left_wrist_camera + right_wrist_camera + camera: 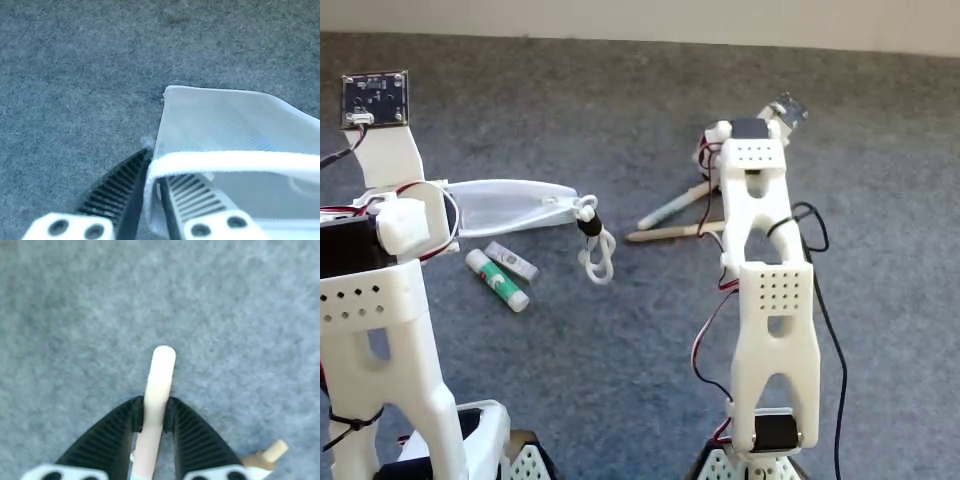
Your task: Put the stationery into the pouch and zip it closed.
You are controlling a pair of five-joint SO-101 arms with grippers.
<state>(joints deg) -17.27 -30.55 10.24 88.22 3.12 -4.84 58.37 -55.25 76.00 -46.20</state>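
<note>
You have the left gripper [155, 170] pinching the pouch [225, 125] rim toward the table's left edge, the right gripper [155, 402] clamped on a cream pen [162, 365] mid-table, and the glue stick [497, 279] lying beside the pouch.

The left arm [380, 320] is standing tall on its side of the desk, and its wrist is bending forward and down. The left end effector [151, 167] is pinching the white rim of the pouch [225, 125] between its two black ribbed fingers [117, 185], which are almost meeting. The right arm [775, 300] is stretching far forward, with the wrist tipping down. The right end effector [154, 407] is gripping a cream pen [161, 372], with its fingers pressing on both sides of the barrel.
</note>
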